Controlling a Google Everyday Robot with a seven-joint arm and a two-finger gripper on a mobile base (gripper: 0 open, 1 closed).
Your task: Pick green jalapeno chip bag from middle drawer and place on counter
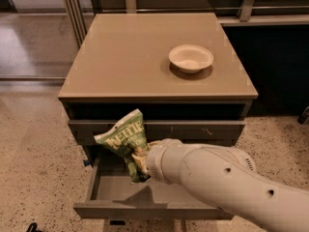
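The green jalapeno chip bag [123, 138] with white "Kettle" lettering hangs tilted in the air above the left part of the open middle drawer [113, 191]. My gripper [139, 159] is shut on the bag's lower end, at the tip of my white arm, which reaches in from the lower right. The bag's top is level with the scratched drawer front above. The tan counter [130, 57] is the cabinet's top slab, above and behind the bag.
A white bowl [190, 58] sits on the counter's right half. The grey drawer front with pale scratches [203, 129] is closed above the open drawer. Speckled floor surrounds the cabinet; metal rails and dark panels stand behind it.
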